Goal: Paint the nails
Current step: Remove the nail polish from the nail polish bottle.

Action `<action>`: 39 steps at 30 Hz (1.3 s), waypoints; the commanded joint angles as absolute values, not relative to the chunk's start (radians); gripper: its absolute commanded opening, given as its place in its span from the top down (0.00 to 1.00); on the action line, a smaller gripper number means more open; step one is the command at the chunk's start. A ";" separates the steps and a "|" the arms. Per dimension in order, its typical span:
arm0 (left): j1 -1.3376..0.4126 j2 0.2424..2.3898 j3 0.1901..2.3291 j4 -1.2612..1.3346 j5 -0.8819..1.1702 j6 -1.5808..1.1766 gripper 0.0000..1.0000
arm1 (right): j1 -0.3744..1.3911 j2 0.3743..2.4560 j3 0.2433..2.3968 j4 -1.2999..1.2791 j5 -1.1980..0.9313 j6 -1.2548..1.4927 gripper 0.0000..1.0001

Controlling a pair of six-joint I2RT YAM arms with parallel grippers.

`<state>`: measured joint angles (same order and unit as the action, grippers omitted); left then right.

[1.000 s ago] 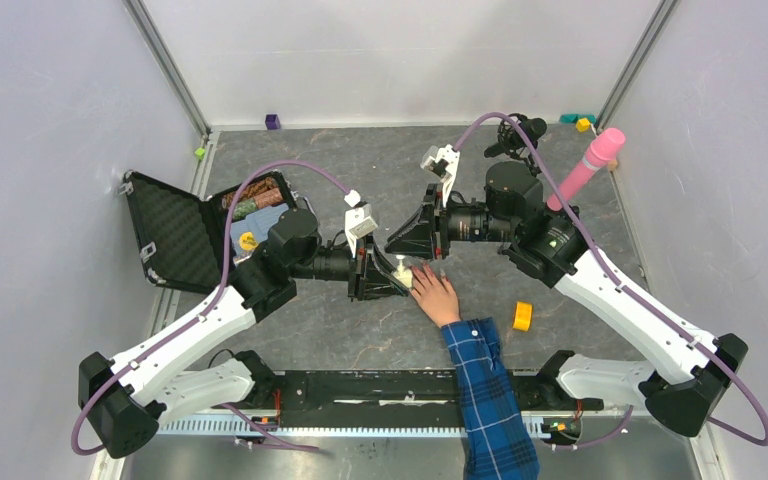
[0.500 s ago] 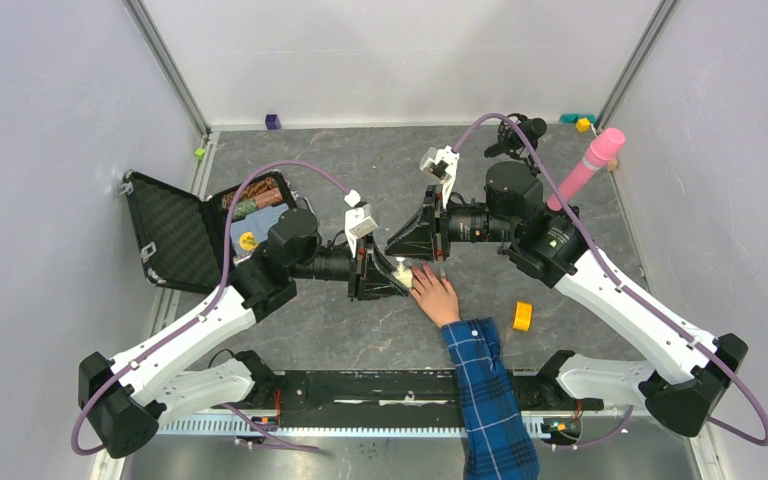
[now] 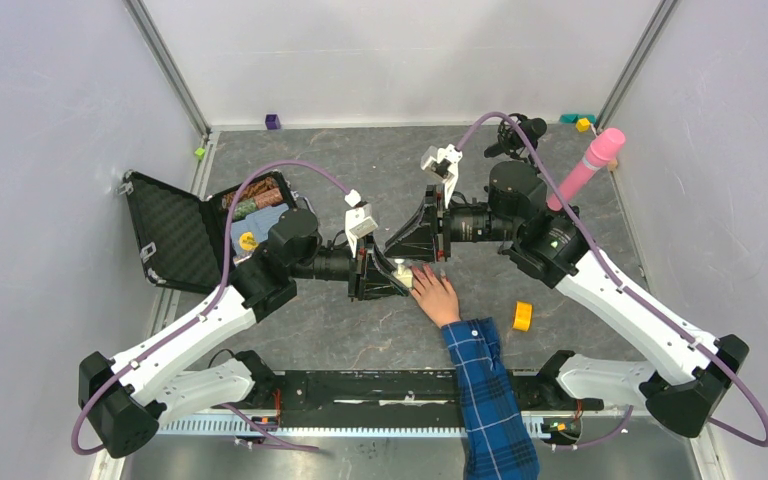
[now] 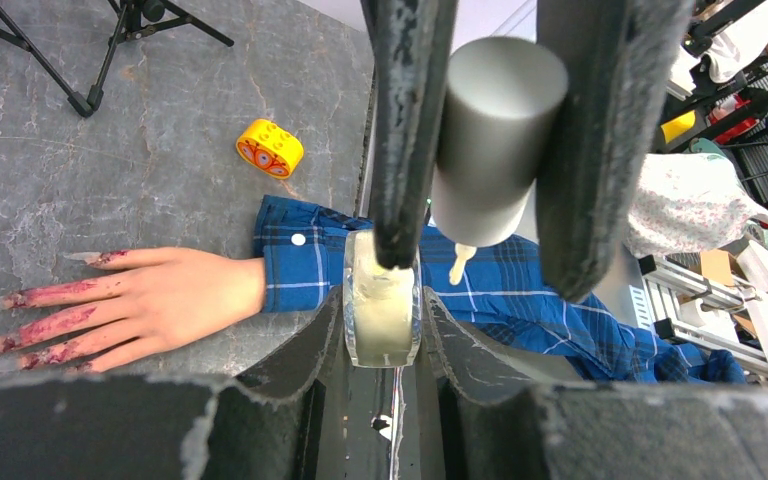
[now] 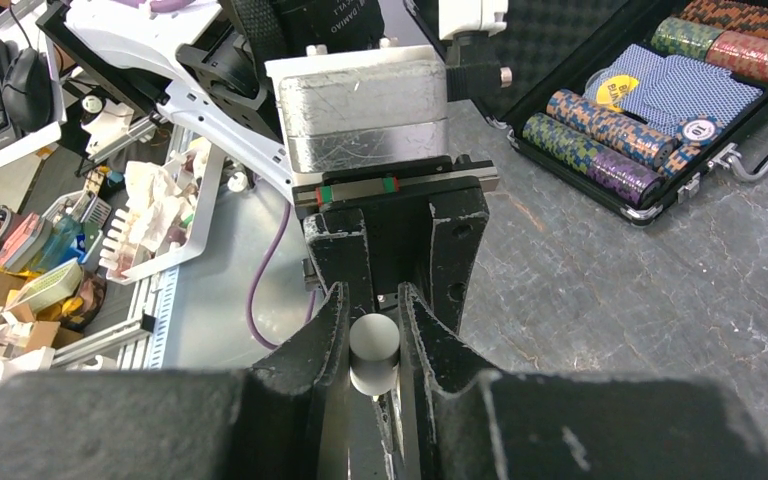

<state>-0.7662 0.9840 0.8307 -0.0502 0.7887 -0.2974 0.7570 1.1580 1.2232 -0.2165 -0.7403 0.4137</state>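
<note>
The left gripper (image 4: 382, 300) was clamped on the small bottle (image 4: 381, 315), holding it upright with its mouth open. The right gripper (image 5: 372, 320) was closed around the grey cap (image 4: 495, 130), and the pale brush (image 4: 459, 265) hung from the cap just above the bottle and a little to one side of its mouth, not touching it.

The hand (image 4: 150, 300) lay flat on the table well below the bottle, and its plaid sleeve (image 4: 305, 255) ran away from it. The nails (image 4: 5, 300) were long and pointed. Red was smeared along them and onto the skin of the fingers, so the coverage looked messy rather than finished.

The step in hand looked like carrying a loaded brush from the bottle to a nail. To do that well, the brush would need wiping on the bottle's rim so that no drop fell on the way. The right arm would then need to lower the cap until the bristles lay along one nail and draw them from base to tip with light pressure, staying off the skin. Since the nails were so far below the bottle, the path would be long, and the main risks were knocking the bottle or pressing on the fingers. The left arm should hold the bottle steady throughout.
</note>
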 commanded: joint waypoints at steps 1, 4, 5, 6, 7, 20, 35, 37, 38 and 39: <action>-0.769 0.981 0.844 -0.004 0.792 -0.277 0.98 | 0.753 1.123 1.250 -0.151 -0.720 0.435 1.00; -0.769 0.975 0.841 -0.005 0.792 -0.276 0.98 | 0.754 1.121 1.254 -0.151 -0.683 0.443 1.00; -0.770 0.974 0.840 -0.005 0.792 -0.276 0.98 | 0.753 1.121 1.255 -0.156 -0.675 0.444 1.00; -0.769 0.973 0.839 -0.005 0.792 -0.276 0.98 | 0.752 1.123 1.256 -0.162 -0.662 0.442 1.00; -0.770 0.972 0.839 -0.005 0.793 -0.275 0.98 | 0.752 1.124 1.258 -0.173 -0.649 0.439 1.00; -0.769 0.966 0.837 -0.005 0.792 -0.276 0.98 | 0.751 1.145 1.267 -0.255 -0.604 0.404 1.00; -0.769 0.970 0.843 -0.005 0.792 -0.277 0.98 | 0.752 1.152 1.269 -0.276 -0.614 0.386 1.00; -0.769 0.972 0.844 -0.005 0.793 -0.276 0.98 | 0.752 1.152 1.270 -0.277 -0.619 0.382 1.00; -0.769 0.973 0.844 -0.005 0.792 -0.277 0.98 | 0.752 1.153 1.273 -0.282 -0.619 0.379 1.00; -0.768 0.975 0.844 -0.005 0.793 -0.278 0.98 | 0.752 1.154 1.275 -0.285 -0.616 0.375 1.00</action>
<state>-0.7662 0.9844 0.8307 -0.0502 0.7879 -0.2974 0.7563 1.1542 1.2232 -0.2935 -0.6044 0.3954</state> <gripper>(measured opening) 0.300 0.221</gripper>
